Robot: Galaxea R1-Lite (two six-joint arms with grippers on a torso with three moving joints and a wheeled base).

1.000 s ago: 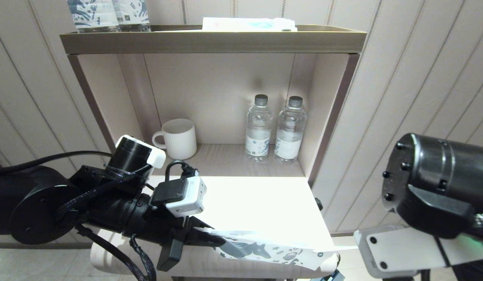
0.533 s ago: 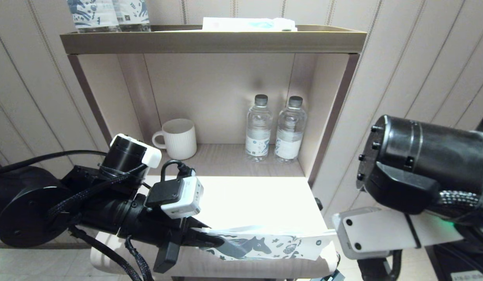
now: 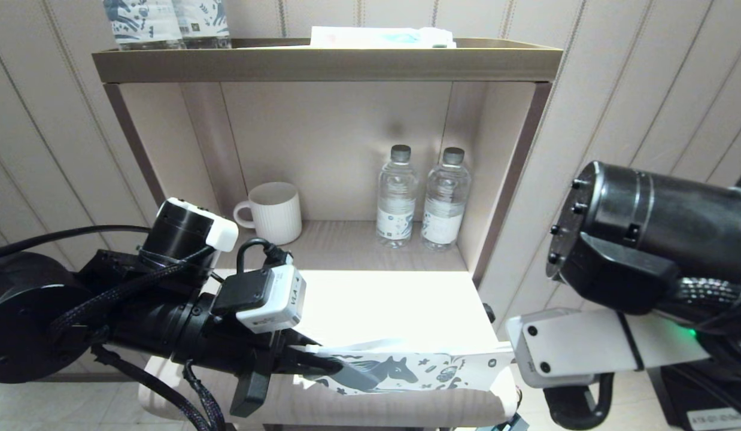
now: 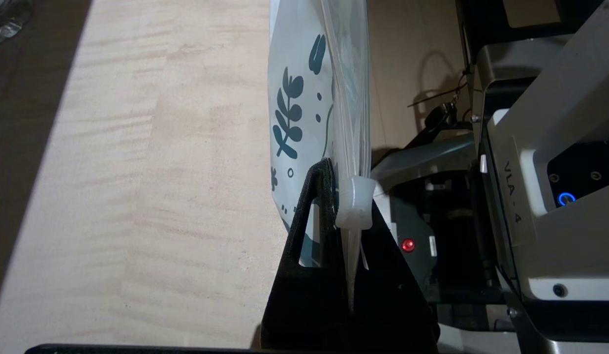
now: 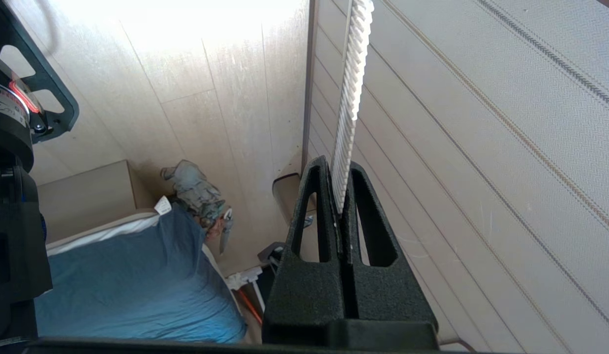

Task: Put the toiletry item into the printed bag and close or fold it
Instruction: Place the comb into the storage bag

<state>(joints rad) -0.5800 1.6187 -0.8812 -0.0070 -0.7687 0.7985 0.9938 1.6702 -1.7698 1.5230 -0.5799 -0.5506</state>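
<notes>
L gripper [image 3: 313, 363] is sitting low at the front edge of the shelf unit's lower shelf [image 3: 406, 299], jaws clamped on the end of the printed bag [image 3: 406, 372], right at the white zip slider [image 4: 354, 202] on its clear top strip. It's holding the bag out flat and sideways toward the R arm, prob so the mouth stays reachable. Further back, the white mug [image 3: 273, 211] and two water bottles [image 3: 421, 200] are standing well apart from the work. R gripper [image 5: 341, 196] is pinching the white comb [image 5: 351, 78] by one end, jaws shut on it, teeth row sticking out ahead. Comb is still outside the bag, so insertion isn't done yet; R wrist is hanging just beside the bag's far end.
</notes>
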